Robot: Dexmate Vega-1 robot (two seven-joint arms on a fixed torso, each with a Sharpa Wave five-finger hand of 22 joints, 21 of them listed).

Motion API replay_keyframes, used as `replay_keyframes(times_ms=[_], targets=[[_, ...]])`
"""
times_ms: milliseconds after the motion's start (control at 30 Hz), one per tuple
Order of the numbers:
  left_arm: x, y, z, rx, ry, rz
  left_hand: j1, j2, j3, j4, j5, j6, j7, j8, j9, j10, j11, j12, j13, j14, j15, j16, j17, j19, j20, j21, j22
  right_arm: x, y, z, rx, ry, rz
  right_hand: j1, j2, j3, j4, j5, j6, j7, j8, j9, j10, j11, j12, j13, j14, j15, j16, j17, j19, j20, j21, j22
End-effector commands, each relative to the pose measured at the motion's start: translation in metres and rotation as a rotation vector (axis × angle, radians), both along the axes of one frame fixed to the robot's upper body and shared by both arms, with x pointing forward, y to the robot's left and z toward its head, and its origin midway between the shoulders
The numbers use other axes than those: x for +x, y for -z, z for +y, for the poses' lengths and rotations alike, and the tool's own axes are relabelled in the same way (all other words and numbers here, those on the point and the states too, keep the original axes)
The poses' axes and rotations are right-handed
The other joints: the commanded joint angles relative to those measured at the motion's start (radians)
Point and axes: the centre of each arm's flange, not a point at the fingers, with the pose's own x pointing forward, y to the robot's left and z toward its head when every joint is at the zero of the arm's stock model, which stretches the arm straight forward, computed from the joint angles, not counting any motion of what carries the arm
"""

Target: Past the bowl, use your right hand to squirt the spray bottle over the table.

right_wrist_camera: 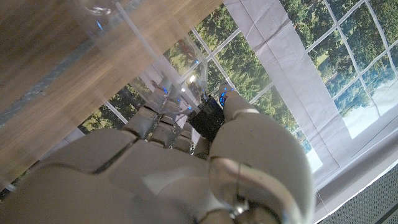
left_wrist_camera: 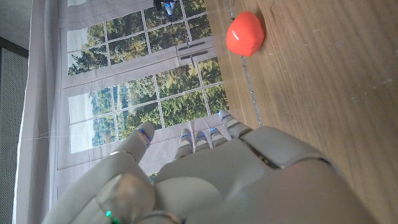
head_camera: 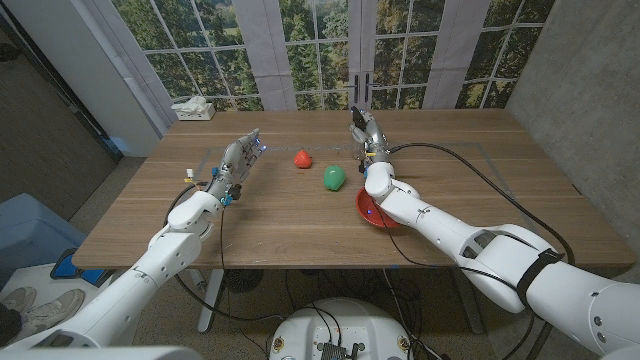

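My right hand is raised over the far middle of the table, beyond the red bowl, which lies partly under my right forearm. It grips a clear spray bottle with a black nozzle. In the right wrist view the fingers wrap the see-through bottle body, with the black nozzle by the thumb. My left hand stands on its edge at the left of the table, fingers apart and holding nothing; the left wrist view shows its palm side.
A small red object and a green one lie mid-table between my hands, just left of the bowl. A tissue box sits at the far left corner. Windows stand behind the table's far edge.
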Motion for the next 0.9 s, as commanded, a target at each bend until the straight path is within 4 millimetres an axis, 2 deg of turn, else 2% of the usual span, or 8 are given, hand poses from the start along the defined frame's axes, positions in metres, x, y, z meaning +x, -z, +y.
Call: replay_keyframes(times_ms=[33, 300, 400, 467, 533, 700, 833, 900], targets=[[0.0022, -0.0012, -0.0001, 0.0, 0.003, -0.001, -0.006, 0.038, 0.002, -0.008, 0.0, 0.007, -0.001, 0.0, 0.003, 0.004, -0.004, 0.007, 0.002, 0.002, -0.032, 0.0, 0.001, 0.006, -0.036, 0.006, 0.002, 0.0031, -0.0023, -0.001, 0.017, -0.024, 0.027, -0.006, 0.001, -0.017, 0.019, -0.007, 0.053, 0.014, 0.025, 0.016, 0.044, -0.002, 0.023, 0.012, 0.071, -0.169, 0.074, 0.066, 0.027, -0.013, 0.04, 0.02], [0.0033, -0.0009, 0.0011, -0.005, 0.001, 0.005, -0.008, 0.041, 0.003, -0.007, 0.0, 0.006, -0.007, -0.001, 0.003, 0.004, -0.004, 0.006, 0.002, 0.002, -0.032, 0.0, 0.002, 0.007, -0.033, 0.005, 0.002, 0.0057, -0.0047, 0.0017, 0.035, -0.026, 0.04, 0.025, 0.005, -0.013, 0.002, -0.003, 0.128, 0.035, 0.065, 0.051, 0.162, -0.022, 0.072, 0.05, 0.215, -0.183, 0.225, 0.227, 0.081, -0.027, 0.163, 0.091], [0.0042, -0.0009, 0.0016, -0.004, 0.004, 0.007, -0.008, 0.042, 0.004, -0.007, 0.0, 0.005, -0.007, -0.002, 0.003, 0.004, -0.004, 0.006, 0.002, 0.002, -0.032, 0.0, 0.001, 0.006, -0.03, 0.005, 0.002, 0.006, -0.0048, 0.0035, 0.052, -0.019, 0.034, 0.069, 0.01, 0.01, -0.02, -0.001, 0.158, 0.032, 0.089, 0.071, 0.189, -0.026, 0.077, 0.07, 0.257, -0.186, 0.286, 0.304, 0.084, -0.035, 0.218, 0.131], [0.0048, -0.0008, 0.0018, -0.005, 0.006, 0.01, -0.009, 0.042, 0.004, -0.006, 0.001, 0.005, -0.009, -0.002, 0.003, 0.003, -0.004, 0.006, 0.002, 0.002, -0.032, 0.0, 0.002, 0.006, -0.029, 0.005, 0.002, 0.0062, -0.0047, 0.0045, 0.056, -0.008, 0.022, 0.109, 0.009, 0.035, -0.034, -0.001, 0.198, 0.031, 0.121, 0.094, 0.215, -0.038, 0.082, 0.089, 0.276, -0.187, 0.319, 0.362, 0.08, -0.04, 0.263, 0.163], [0.005, -0.0011, 0.0021, -0.004, 0.003, 0.01, -0.009, 0.043, 0.004, -0.006, 0.001, 0.005, -0.008, -0.002, 0.003, 0.003, -0.003, 0.005, 0.002, 0.002, -0.032, 0.0, 0.002, 0.006, -0.029, 0.005, 0.002, 0.0071, -0.0056, 0.0042, 0.058, -0.016, 0.031, 0.121, 0.004, 0.038, -0.037, -0.002, 0.205, 0.037, 0.133, 0.106, 0.234, -0.035, 0.087, 0.098, 0.286, -0.185, 0.336, 0.39, 0.08, -0.04, 0.283, 0.172], [0.0061, -0.0018, 0.0027, -0.003, 0.006, 0.01, -0.009, 0.044, 0.005, -0.006, 0.001, 0.004, -0.009, -0.003, 0.003, 0.002, -0.003, 0.005, 0.002, 0.001, -0.032, 0.0, 0.002, 0.006, -0.027, 0.004, 0.002, 0.0085, -0.0062, 0.0043, 0.064, 0.002, 0.05, 0.132, -0.025, -0.002, -0.049, -0.007, 0.206, 0.052, 0.18, 0.164, 0.278, -0.033, 0.099, 0.145, 0.297, -0.179, 0.432, 0.527, 0.086, -0.035, 0.362, 0.21], [0.007, -0.0026, 0.0028, -0.002, 0.007, 0.009, -0.009, 0.046, 0.006, -0.006, 0.001, 0.004, -0.009, -0.003, 0.003, 0.003, -0.003, 0.005, 0.002, 0.001, -0.031, 0.0, 0.002, 0.006, -0.026, 0.004, 0.002, 0.0111, -0.0073, 0.0023, 0.079, -0.021, 0.085, 0.128, -0.03, -0.034, -0.045, -0.008, 0.175, 0.052, 0.24, 0.23, 0.322, -0.024, 0.116, 0.191, 0.324, -0.175, 0.486, 0.59, 0.105, -0.001, 0.428, 0.232], [0.0074, -0.0032, 0.0029, 0.001, 0.007, 0.009, -0.01, 0.047, 0.006, -0.005, 0.001, 0.004, -0.009, -0.003, 0.003, 0.003, -0.003, 0.005, 0.002, 0.001, -0.031, 0.0, 0.002, 0.006, -0.025, 0.004, 0.002, 0.0118, -0.0077, 0.0016, 0.079, -0.03, 0.093, 0.122, -0.03, -0.043, -0.04, -0.008, 0.162, 0.061, 0.254, 0.247, 0.352, -0.025, 0.129, 0.203, 0.334, -0.175, 0.498, 0.595, 0.112, 0.007, 0.444, 0.236]])
